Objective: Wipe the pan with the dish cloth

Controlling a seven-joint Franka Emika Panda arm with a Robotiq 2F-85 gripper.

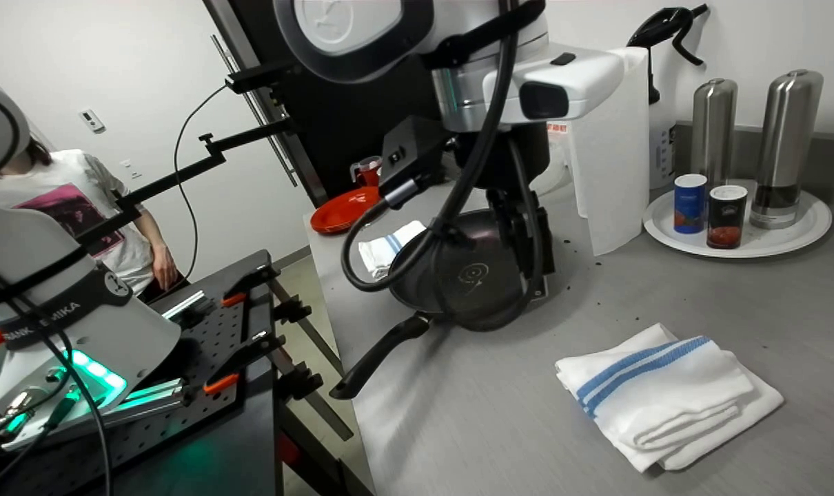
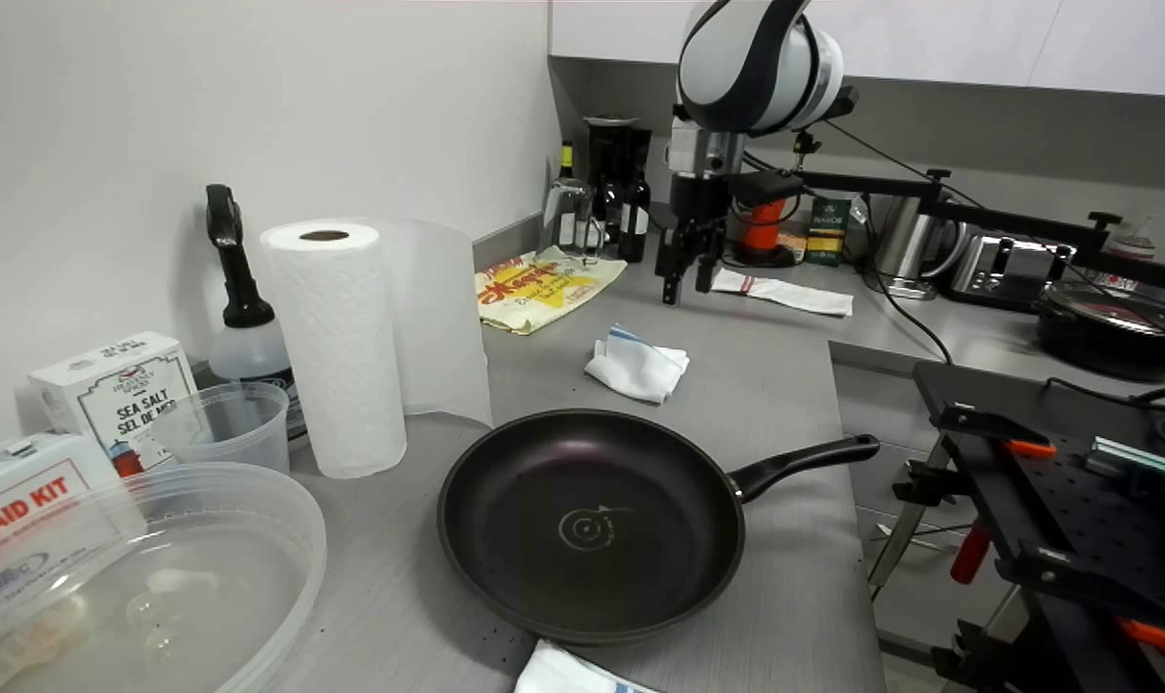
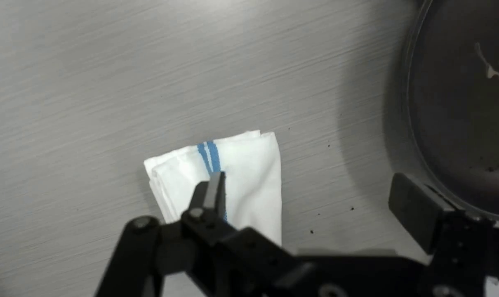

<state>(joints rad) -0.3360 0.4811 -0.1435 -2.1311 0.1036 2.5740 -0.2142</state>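
Note:
The black pan (image 1: pixel 482 289) lies on the grey counter with its handle toward the counter's edge; it also shows in an exterior view (image 2: pixel 592 539) and at the right of the wrist view (image 3: pixel 460 123). A folded white dish cloth with blue stripes (image 1: pixel 665 393) lies apart from the pan, also seen in an exterior view (image 2: pixel 637 366) and the wrist view (image 3: pixel 253 181). A second blue-striped cloth (image 1: pixel 389 249) lies on the pan's other side, partly cut off in an exterior view (image 2: pixel 578 672). My gripper (image 3: pixel 309 187) is open and empty above the counter (image 2: pixel 688 289).
A paper towel roll (image 2: pixel 337 366) with a hanging sheet stands beside the pan, near a clear plastic tub (image 2: pixel 294 597). A white plate (image 1: pixel 813 220) holds shakers and steel mills. A yellow bag (image 2: pixel 549 284) and a red-striped cloth (image 2: pixel 794 295) lie farther along.

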